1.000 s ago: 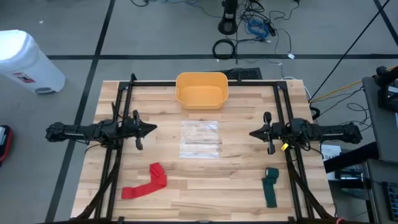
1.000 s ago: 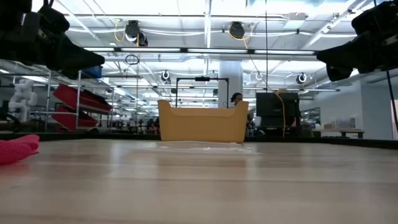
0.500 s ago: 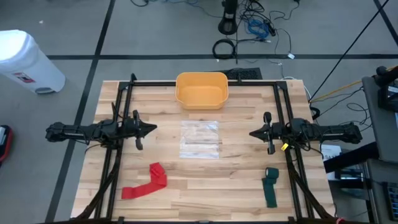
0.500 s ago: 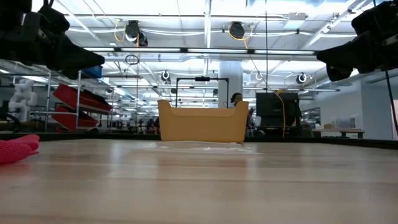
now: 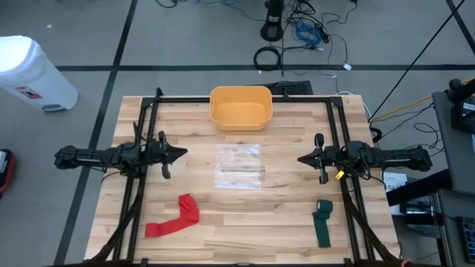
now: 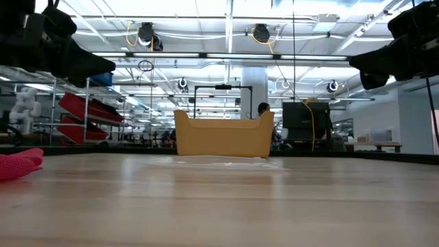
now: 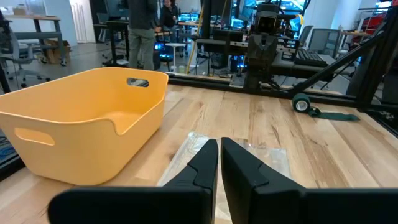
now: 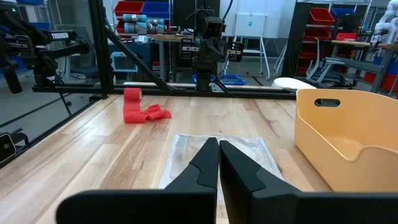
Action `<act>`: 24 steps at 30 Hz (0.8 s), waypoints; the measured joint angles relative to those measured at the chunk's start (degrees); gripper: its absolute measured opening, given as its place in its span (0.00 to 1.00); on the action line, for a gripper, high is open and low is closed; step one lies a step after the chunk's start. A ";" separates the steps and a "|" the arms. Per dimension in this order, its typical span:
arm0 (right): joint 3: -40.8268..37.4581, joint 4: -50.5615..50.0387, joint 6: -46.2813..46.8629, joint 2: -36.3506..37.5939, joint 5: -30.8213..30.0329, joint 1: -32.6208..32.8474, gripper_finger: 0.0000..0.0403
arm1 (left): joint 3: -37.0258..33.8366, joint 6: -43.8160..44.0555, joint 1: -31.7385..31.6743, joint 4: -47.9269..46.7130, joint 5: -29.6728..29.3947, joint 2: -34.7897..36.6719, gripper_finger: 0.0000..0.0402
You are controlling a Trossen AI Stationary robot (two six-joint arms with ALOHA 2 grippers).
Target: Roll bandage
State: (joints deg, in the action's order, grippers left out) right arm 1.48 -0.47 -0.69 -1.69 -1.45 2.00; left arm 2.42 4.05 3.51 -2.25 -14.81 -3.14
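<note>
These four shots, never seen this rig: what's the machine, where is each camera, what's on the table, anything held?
Two dark robot arms at a wooden table. One camera looks straight down, one sits at tabletop height, one rides each wrist. The left gripper and right gripper hover apart, fingers shut, holding nothing. Between them lies a clear plastic bag; behind it stands a yellow plastic tub. A half-unrolled red bandage lies front-left, a dark green bandage front-right.

Your left gripper (image 7: 219,163) is closed to the left of a clear plastic bag (image 7: 239,155); yellow plastic bin (image 7: 81,127) at 9 o'clock, green rolled bandage (image 7: 311,107) at 1 o'clock.
</note>
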 joint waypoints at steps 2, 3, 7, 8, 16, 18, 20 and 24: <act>-0.02 0.00 0.00 0.00 0.00 -0.02 0.00 | 0.00 0.00 -0.02 0.01 -0.01 0.01 0.06; 0.00 -0.01 0.00 0.01 0.00 -0.01 0.00 | 0.00 0.00 0.00 -0.01 0.00 0.01 0.06; -0.01 0.00 0.00 0.02 -0.01 -0.02 0.00 | 0.00 0.00 0.00 0.00 0.00 0.01 0.06; -0.01 -0.02 0.00 0.01 0.00 -0.01 0.00 | 0.00 0.00 0.00 0.01 0.00 0.01 0.06; -0.01 0.35 0.00 0.02 -0.07 -0.01 0.00 | 0.00 0.00 0.00 0.01 -0.01 0.01 0.06; -0.02 0.35 0.00 0.02 -0.09 -0.02 0.00 | 0.00 -2.93 -0.01 -0.12 -0.02 0.01 0.06; -0.02 0.75 0.00 0.01 -0.09 -0.02 0.00 | 0.00 -8.08 0.00 -0.17 -0.02 -0.01 0.06; -0.02 3.86 0.00 0.01 -0.09 -0.02 0.00 | 0.00 -12.12 0.00 -0.17 -0.02 -0.01 0.06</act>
State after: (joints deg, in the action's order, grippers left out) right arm 1.45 3.39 -0.69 -1.68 -1.54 1.98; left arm 2.42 -8.06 3.51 -2.42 -14.83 -3.15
